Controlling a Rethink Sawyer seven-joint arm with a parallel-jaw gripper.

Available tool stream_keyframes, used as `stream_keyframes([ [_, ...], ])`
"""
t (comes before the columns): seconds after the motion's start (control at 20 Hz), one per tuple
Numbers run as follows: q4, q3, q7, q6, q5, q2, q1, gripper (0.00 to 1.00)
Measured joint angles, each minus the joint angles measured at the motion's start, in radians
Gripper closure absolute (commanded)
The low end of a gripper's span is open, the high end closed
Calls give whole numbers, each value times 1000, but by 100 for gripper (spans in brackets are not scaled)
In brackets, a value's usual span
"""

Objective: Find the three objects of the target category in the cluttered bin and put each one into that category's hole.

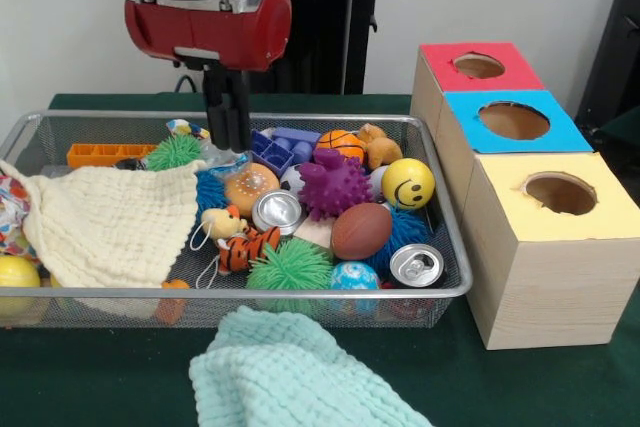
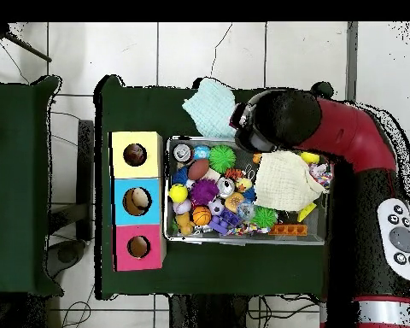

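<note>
Over the wire bin's (image 1: 445,209) far side, the gripper (image 1: 228,137) hangs above the clutter. Can't tell its state. Purple spiky ball (image 1: 335,185) nearby.

Bin (image 1: 440,292) packed with toys, no bare floor seen. Left part covered by cream cloth (image 1: 110,222). Green cloth (image 1: 290,372) on table (image 1: 100,377) before bin. Box holes (image 1: 514,120) unobstructed from above.

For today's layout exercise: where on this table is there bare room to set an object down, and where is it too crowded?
Bare green table shows in front of the mesh bin, left of the mint cloth, and between that cloth and the yellow-topped box. Inside the bin, toys, balls and cans fill the side nearer the boxes, and the cream cloth covers the other side.
</note>
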Motion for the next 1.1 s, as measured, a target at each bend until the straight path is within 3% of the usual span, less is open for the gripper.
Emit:
stream_keyframes([
  [0.25, 44, 37, 0, -41, -30, -7, -29, 100],
  [0.65, 43, 108, 0, -51, -76, 19, -61, 100],
  [1.1, 17, 171, 0, -51, -112, 96, -65, 100],
])
